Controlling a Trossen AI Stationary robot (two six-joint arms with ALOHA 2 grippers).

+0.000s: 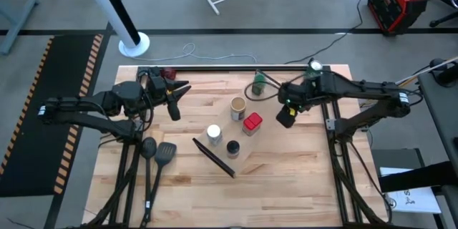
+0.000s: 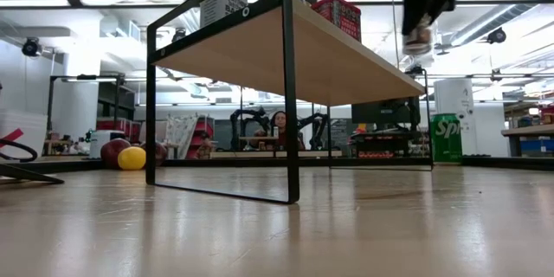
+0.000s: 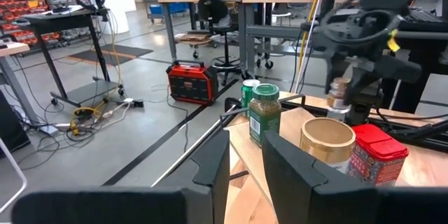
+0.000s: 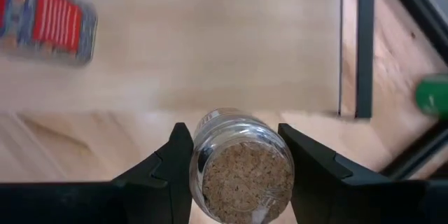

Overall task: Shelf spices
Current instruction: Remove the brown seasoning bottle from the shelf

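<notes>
Right wrist view: the right gripper [image 4: 234, 155] clamps a small glass jar [image 4: 241, 168] of brown granules between its two dark fingers, above the light-wood shelf [image 4: 210, 35], with the red square-topped jar [image 4: 47, 15] further along it. From overhead, that gripper [image 1: 286, 117] hangs beside the shelf's right end, near the red jar [image 1: 252, 123], tan-topped jar [image 1: 238, 106], white-topped jar [image 1: 213, 133] and black-topped jar [image 1: 232, 147]. The green-topped jar [image 1: 258, 84] stands at the far edge by a green can [image 1: 315, 67]. The left gripper [image 1: 176, 100] waits at the table's left, its fingers slightly apart and holding nothing, near a black spoon and a black slotted spatula.
</notes>
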